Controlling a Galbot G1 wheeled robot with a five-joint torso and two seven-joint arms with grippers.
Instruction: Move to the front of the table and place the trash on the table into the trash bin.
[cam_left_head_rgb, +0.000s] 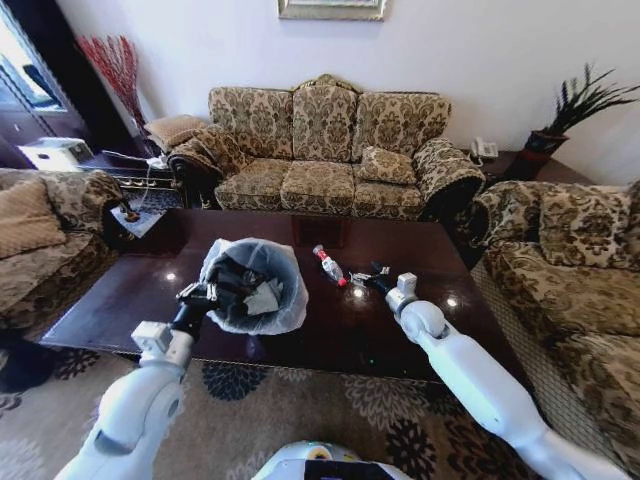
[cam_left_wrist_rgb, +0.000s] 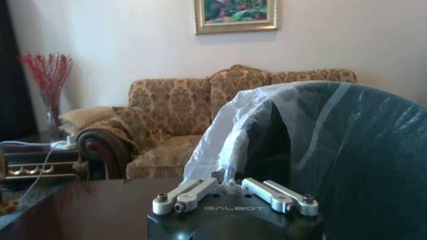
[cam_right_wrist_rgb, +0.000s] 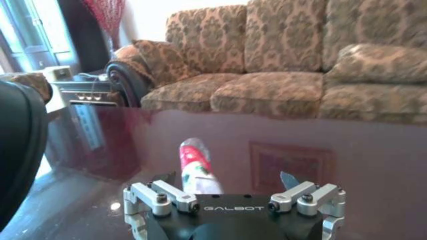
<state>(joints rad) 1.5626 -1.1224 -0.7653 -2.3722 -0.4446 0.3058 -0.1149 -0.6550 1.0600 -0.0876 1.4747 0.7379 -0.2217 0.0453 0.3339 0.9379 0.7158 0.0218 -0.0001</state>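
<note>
Head view: left arm enters at lower left of the frame; left end effector (cam_left_head_rgb: 207, 295) sits at the left rim of the trash bin (cam_left_head_rgb: 262, 305), pinching the bin's plastic bag (cam_left_head_rgb: 222, 262) at the edge. In the left wrist view its fingers (cam_left_wrist_rgb: 189, 194) converge on the bag (cam_left_wrist_rgb: 227, 145) fold.

Bin stands on the counter (cam_left_head_rgb: 330, 330), left of centre, tilted toward the robot, with white paper wads (cam_left_head_rgb: 262, 296) visible inside.

Right arm enters at lower right; right end effector (cam_left_head_rgb: 373, 279) is low over the counter, centre frame, just beside the bottle (cam_left_head_rgb: 330, 266). Right wrist view: fingers (cam_right_wrist_rgb: 160, 196) spread, bottle (cam_right_wrist_rgb: 195, 167) lying on the counter (cam_right_wrist_rgb: 320, 165) between them toward the left finger, red label visible. Contact with the bottle: cannot tell.

Beyond the counter: sofa (cam_left_head_rgb: 325, 150) at upper centre.
</note>
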